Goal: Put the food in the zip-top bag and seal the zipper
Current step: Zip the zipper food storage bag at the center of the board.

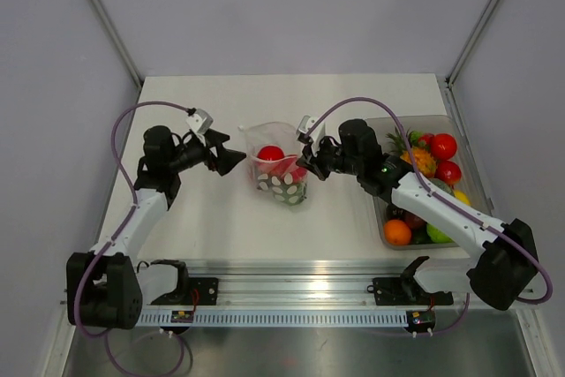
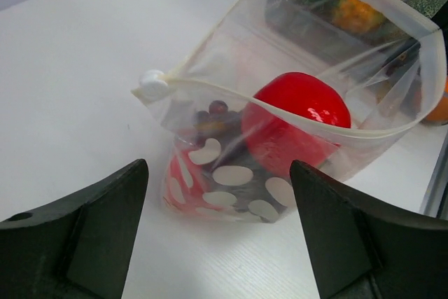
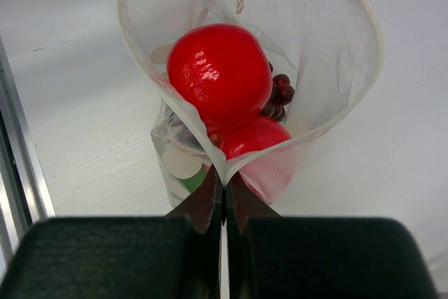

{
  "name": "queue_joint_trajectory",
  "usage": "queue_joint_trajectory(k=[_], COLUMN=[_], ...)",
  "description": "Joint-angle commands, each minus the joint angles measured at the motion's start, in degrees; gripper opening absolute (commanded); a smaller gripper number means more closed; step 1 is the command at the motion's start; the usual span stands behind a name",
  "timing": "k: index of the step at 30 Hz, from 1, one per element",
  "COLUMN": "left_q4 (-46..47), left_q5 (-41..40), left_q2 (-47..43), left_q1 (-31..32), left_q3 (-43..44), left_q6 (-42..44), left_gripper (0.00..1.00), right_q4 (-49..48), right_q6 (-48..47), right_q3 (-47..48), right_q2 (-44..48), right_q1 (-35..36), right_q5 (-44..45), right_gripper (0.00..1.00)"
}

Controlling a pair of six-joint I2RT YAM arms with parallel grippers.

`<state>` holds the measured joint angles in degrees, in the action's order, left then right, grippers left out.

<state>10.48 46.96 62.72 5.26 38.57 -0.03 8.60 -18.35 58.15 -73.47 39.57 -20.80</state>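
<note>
Bag [image 1: 281, 169] of clear plastic, printed with white dots, stands upright and open near the middle of a white table [image 1: 221, 218]. Inside it are a round red fruit [image 3: 218, 75] on top, a second red piece [image 3: 255, 141] under it, and dark grapes [image 3: 280, 96] beside them. The right claw [image 3: 224, 187] is pressed together on the bag's right edge, pinching the rim at the mouth. The left claw [image 2: 217, 194] is spread wide, just left of the bag and not touching it, and its two dark fingers [image 2: 91, 229] frame the bag's lower half. The zipper [image 2: 385, 132] runs around the gaping mouth, with a white slider [image 2: 153, 84] at one end. More toy fruit fills a grey tray [image 1: 378, 218] to the right.
</note>
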Motion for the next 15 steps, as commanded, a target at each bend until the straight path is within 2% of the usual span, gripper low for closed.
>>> queue_joint_trajectory(k=[1,4,5,10,13,15], left_q4=[13.8,23.3,28.1,36.2,49.5,59.3], left_q5=[11.0,18.9,19.5,23.0,23.8,23.7], left_q2=[5.2,11.3,12.4,18.8,21.5,23.5], left_q1=[-3.6,-7.3,-7.5,-7.4,-7.1,-7.0], left_q3=[1.7,1.6,1.5,2.7,1.6,0.9], left_q6=[1.9,-4.4,-7.3,-13.7,-24.1,-28.1], left_gripper=[0.82,0.78,0.78,0.77,0.77,0.77], right_q4=[-4.7,-4.6,-4.6,-4.5,-4.4,-4.2], right_q6=[-2.4,-2.4,-2.4,-2.6,-2.7,-2.7], right_q3=[-0.2,-0.3,-0.3,-0.2,0.0,0.2], right_q2=[2.9,2.7,2.5,2.5,2.2,2.0], right_q1=[-0.4,-0.4,-0.3,-0.3,-0.3,-0.3], right_q5=[-2.3,-2.6,-2.6,-2.6,-2.8,-2.8], right_gripper=[0.00,0.00,0.00,0.00,0.00,0.00])
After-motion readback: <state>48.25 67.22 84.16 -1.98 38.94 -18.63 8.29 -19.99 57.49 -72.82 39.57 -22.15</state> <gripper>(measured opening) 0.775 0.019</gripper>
